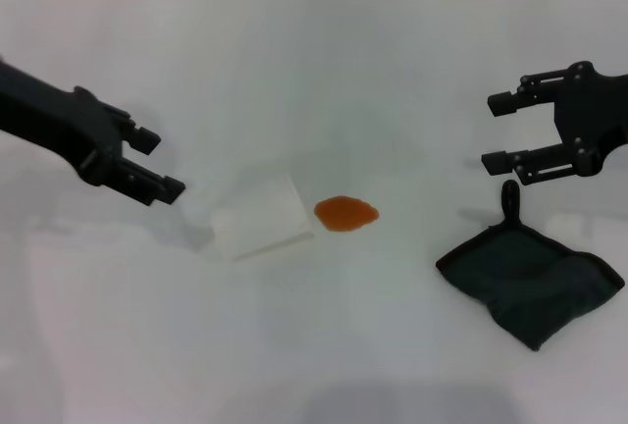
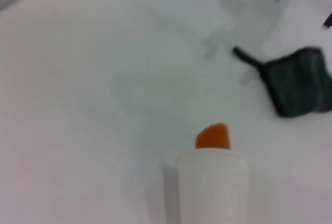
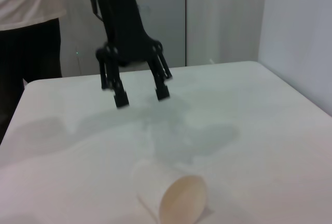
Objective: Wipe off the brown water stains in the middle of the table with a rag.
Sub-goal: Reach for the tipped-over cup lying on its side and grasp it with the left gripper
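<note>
The brown water stain (image 1: 345,213) is a small orange oval in the middle of the white table (image 1: 314,71). It also shows in the left wrist view (image 2: 212,137). The dark green-black rag (image 1: 530,282) lies flat at the right, its loop pointing toward the far side. It also shows in the left wrist view (image 2: 301,81). My right gripper (image 1: 496,132) hovers open and empty just beyond the rag's loop. My left gripper (image 1: 165,164) hovers open and empty at the left. It also shows in the right wrist view (image 3: 141,97).
A white paper cup (image 1: 260,216) lies on its side just left of the stain, between it and my left gripper. It also shows in the left wrist view (image 2: 212,187) and the right wrist view (image 3: 174,195). A person (image 3: 26,42) stands beyond the table's left side.
</note>
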`<state>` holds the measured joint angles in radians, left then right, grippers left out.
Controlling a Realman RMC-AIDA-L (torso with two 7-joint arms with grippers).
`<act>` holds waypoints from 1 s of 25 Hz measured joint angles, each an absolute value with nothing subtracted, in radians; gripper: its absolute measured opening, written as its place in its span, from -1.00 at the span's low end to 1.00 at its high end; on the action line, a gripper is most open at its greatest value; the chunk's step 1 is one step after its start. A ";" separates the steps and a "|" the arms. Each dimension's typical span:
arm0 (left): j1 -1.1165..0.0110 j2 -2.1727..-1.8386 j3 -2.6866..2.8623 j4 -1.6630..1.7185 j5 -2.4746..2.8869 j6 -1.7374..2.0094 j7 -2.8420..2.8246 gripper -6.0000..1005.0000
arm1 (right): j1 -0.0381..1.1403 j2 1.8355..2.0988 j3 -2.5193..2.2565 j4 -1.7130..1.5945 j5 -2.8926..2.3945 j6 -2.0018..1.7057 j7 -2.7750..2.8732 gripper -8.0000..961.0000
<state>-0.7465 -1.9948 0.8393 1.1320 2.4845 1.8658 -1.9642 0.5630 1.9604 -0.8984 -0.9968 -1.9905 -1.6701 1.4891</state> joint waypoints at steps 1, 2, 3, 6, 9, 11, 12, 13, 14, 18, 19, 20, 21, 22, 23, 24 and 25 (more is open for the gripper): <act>-0.767 -2.010 0.840 1.132 2.524 1.863 -1.965 0.61 | 0.565 1.960 -0.898 -0.997 -1.990 -1.670 1.489 0.50; -0.779 -2.022 0.839 1.132 2.551 1.860 -1.965 0.62 | 0.566 1.960 -0.897 -0.997 -1.990 -1.670 1.489 0.50; -0.801 -2.040 0.840 1.132 2.588 1.854 -1.965 0.63 | 0.568 1.960 -0.896 -0.997 -1.990 -1.670 1.488 0.50; -0.828 -2.070 0.843 1.129 2.647 1.839 -1.964 0.67 | 0.572 1.961 -0.897 -0.997 -1.990 -1.670 1.488 0.50; -0.841 -2.079 0.882 1.103 2.652 1.810 -1.981 0.71 | 0.578 1.963 -0.900 -0.997 -1.989 -1.670 1.486 0.50; -0.849 -2.080 0.908 1.072 2.650 1.783 -1.994 0.73 | 0.579 1.964 -0.900 -0.997 -1.989 -1.670 1.485 0.50; -0.854 -2.080 0.921 1.055 2.650 1.771 -1.998 0.74 | 0.580 1.965 -0.899 -0.997 -1.988 -1.670 1.485 0.50; -0.862 -2.080 0.931 1.036 2.650 1.761 -2.002 0.74 | 0.580 1.965 -0.898 -0.997 -1.988 -1.670 1.485 0.49; -0.871 -2.080 0.944 1.014 2.651 1.750 -2.006 0.75 | 0.580 1.965 -0.897 -0.997 -1.989 -1.670 1.485 0.49; -0.889 -2.080 0.986 0.974 2.655 1.717 -2.014 0.75 | 0.585 1.965 -0.898 -0.997 -1.988 -1.671 1.485 0.49; -0.893 -2.080 0.994 0.968 2.656 1.710 -2.016 0.75 | 0.588 1.965 -0.897 -0.997 -1.988 -1.671 1.485 0.49; -0.901 -2.080 1.005 0.958 2.659 1.703 -2.021 0.75 | 0.590 1.965 -0.897 -0.997 -1.987 -1.671 1.485 0.49; -0.907 -2.080 1.013 0.951 2.662 1.696 -2.025 0.75 | 0.592 1.965 -0.897 -0.997 -1.987 -1.671 1.485 0.49; -0.912 -2.080 1.022 0.945 2.666 1.690 -2.028 0.75 | 0.595 1.965 -0.897 -0.996 -1.988 -1.670 1.485 0.49; -0.914 -2.080 1.029 0.942 2.669 1.684 -2.031 0.75 | 0.597 1.965 -0.896 -0.995 -1.988 -1.670 1.485 0.49; -0.916 -2.080 1.039 0.940 2.671 1.675 -2.034 0.75 | 0.598 1.965 -0.897 -0.993 -1.989 -1.669 1.485 0.49; -0.917 -2.080 1.050 0.939 2.674 1.665 -2.036 0.75 | 0.599 1.965 -0.898 -0.993 -1.989 -1.667 1.485 0.49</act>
<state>-0.9169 -2.0802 1.0497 0.9388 2.6737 1.6647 -2.0362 0.5990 1.9650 -0.8985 -0.9930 -1.9890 -1.6667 1.4848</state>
